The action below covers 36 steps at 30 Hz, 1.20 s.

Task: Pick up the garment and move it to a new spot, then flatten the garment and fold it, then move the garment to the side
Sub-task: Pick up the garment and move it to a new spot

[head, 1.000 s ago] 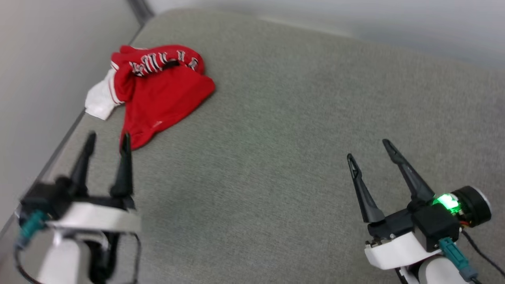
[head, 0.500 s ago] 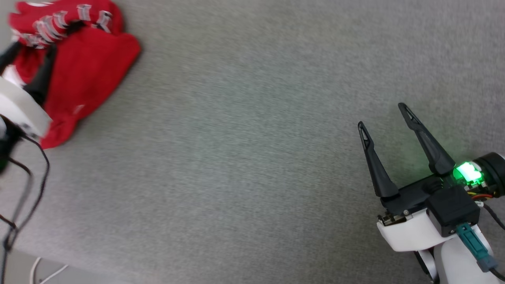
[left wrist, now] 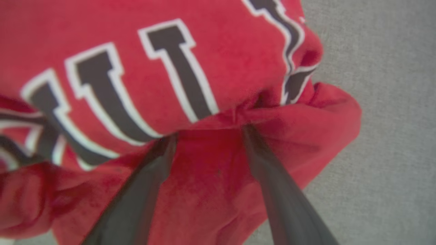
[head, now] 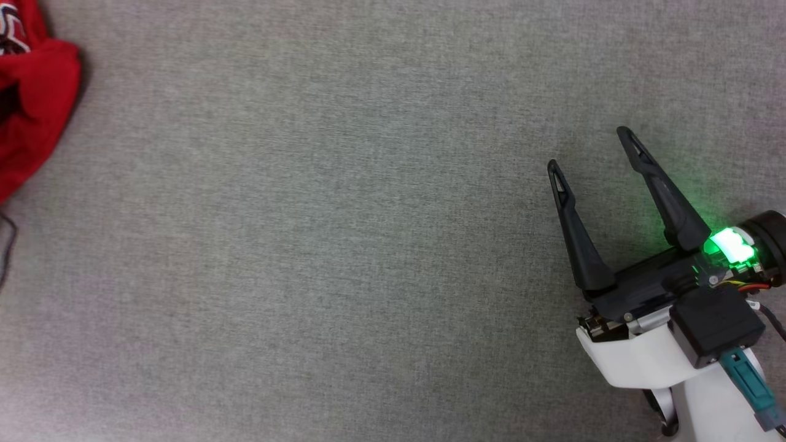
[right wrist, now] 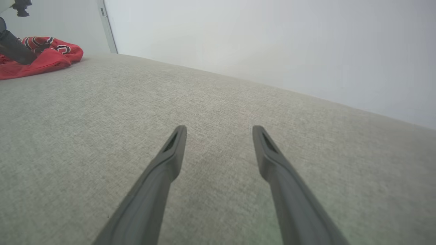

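Observation:
The garment [head: 31, 110], a crumpled red shirt, lies at the far left edge of the head view on the grey cloth surface [head: 338, 245]. In the left wrist view the garment [left wrist: 211, 61] shows black white-outlined letters. My left gripper [left wrist: 209, 132] stands open there, its two fingertips pushed against the red cloth under a fold. My right gripper [head: 589, 149] is open at the lower right, far from the garment, with nothing between its fingers. In the right wrist view the right gripper [right wrist: 219, 128] hovers over bare surface, and the garment [right wrist: 44, 58] lies far off at the top left.
The grey padded surface [right wrist: 102, 119] stretches wide between the garment and my right gripper. A pale wall [right wrist: 272, 41] rises along its far edge. A dark finger [right wrist: 13, 47] of the other arm rests at the garment.
The head camera has tilted down and turned, sliding the garment to the picture's left edge. My left gripper has reached forward onto the garment and left the head view. The right gripper stays open.

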### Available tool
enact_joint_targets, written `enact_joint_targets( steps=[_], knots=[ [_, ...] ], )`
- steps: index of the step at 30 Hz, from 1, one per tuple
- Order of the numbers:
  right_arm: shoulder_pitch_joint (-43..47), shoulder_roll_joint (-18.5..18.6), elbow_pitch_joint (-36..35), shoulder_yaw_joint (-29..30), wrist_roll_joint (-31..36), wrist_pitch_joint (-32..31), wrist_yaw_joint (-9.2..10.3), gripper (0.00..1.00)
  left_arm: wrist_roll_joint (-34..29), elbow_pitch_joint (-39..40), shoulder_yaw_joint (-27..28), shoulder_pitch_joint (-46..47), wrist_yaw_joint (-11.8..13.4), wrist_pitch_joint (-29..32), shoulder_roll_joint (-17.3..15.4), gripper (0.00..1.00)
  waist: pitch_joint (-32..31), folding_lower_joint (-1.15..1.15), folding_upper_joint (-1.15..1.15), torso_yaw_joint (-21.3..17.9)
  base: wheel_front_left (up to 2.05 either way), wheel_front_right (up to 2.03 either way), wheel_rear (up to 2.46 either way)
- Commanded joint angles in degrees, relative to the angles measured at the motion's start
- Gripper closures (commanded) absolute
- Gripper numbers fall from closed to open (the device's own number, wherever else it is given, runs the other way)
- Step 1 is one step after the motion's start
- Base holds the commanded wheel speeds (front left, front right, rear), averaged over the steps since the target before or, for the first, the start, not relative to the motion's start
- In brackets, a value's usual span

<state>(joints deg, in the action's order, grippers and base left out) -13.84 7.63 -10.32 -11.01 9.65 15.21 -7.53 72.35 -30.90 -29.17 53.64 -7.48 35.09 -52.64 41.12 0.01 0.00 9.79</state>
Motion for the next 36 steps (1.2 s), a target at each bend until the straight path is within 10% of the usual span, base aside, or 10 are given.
enact_joint_targets(
  steps=[1,3,23,36],
  knots=[
    [0.1,0.3,1.4,0.6,0.5,-0.2,0.08,0.00,0.3,-0.6,-1.8,-0.6,0.1,2.0,1.0,0.14,0.7,-0.01,0.00,-0.5,0.00,0.00,0.00],
    [0.0,0.4,1.7,0.6,0.6,-0.2,0.08,0.00,1.1,-1.0,-3.0,-0.7,0.1,3.6,1.4,1.00,0.8,-0.01,0.00,-0.7,0.00,0.00,0.00],
    [1.2,-3.6,5.7,4.1,-3.9,0.0,0.06,0.00,-1.4,9.1,-10.5,-4.4,0.0,-19.5,-1.0,1.00,-15.2,-0.01,0.00,-4.3,0.00,0.00,0.00],
    [3.3,-4.5,7.1,6.4,-5.1,0.0,0.06,0.00,-8.0,17.3,-21.1,-4.8,0.0,-25.8,6.5,1.00,-25.3,-0.01,0.00,-10.6,0.00,0.00,0.00]
  ],
)
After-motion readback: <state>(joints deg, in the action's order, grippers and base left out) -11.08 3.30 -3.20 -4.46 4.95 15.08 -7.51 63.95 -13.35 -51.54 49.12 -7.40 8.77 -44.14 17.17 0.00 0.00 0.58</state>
